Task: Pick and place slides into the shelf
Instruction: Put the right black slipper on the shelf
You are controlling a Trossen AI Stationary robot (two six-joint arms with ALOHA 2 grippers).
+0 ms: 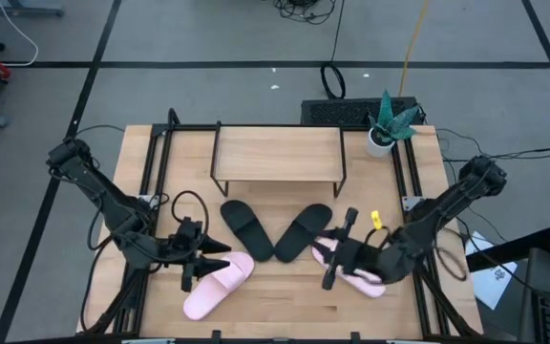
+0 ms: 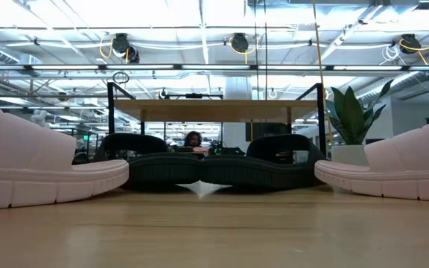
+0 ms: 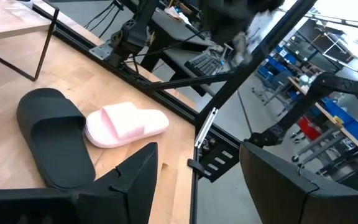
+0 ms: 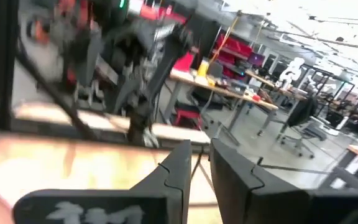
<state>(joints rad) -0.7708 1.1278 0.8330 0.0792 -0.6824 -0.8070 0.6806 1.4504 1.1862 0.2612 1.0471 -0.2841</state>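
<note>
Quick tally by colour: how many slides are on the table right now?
Black slides: 2, one and the other, heels meeting in front of the shelf
Pink slides: 2, one by the left gripper, one under the right gripper
Total: 4

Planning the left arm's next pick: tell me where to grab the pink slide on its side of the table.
Grip the broad strap of the left pink slide, coming from above with one finger slipped under it. It lies flat, sole down, so the arched strap is its one raised part. The left gripper is beside it.
</note>
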